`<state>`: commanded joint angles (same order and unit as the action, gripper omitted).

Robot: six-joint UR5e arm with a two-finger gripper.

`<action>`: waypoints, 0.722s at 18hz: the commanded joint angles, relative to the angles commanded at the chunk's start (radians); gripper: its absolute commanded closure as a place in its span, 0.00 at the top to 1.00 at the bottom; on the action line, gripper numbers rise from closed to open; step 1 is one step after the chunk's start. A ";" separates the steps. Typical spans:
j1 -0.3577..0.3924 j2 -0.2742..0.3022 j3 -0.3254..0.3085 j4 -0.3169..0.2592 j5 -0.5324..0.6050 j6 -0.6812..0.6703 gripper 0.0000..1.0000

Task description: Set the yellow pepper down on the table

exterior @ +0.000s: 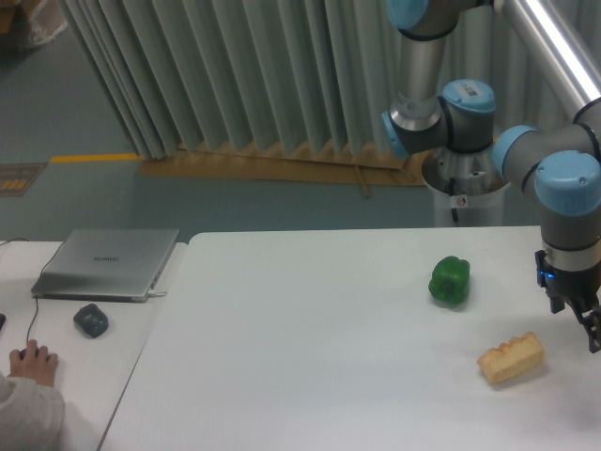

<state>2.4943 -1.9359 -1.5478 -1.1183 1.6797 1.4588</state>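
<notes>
Cut off by the right edge of the view, the robot's hand [592, 331] hangs well above the white tabletop [310, 357] at its far right side, with only one dark finger [593, 334] showing, so I cannot tell how far it is open or whether it has hold of anything. No yellow pepper can be seen anywhere in the view; if it is at the hand, it is hidden past the frame edge. Just to the left of the hand and a little nearer the front lies a tan ridged bread-like block [512, 358], flat on the tabletop and apart from the finger. Farther left and slightly behind it sits a glossy green bell pepper [450, 280], resting alone on the white surface, well apart from the block. Well away to the left, beyond the tabletop's edge, a narrower pale desk [66, 376] carries a closed silver laptop [105, 264] and a small dark rounded object [91, 320], with a person's hand [33, 362] resting near its front corner.
</notes>
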 joint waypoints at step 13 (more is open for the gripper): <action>0.083 0.011 0.000 0.023 0.006 -0.005 1.00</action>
<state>2.5770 -1.9251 -1.5478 -1.0953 1.6859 1.4542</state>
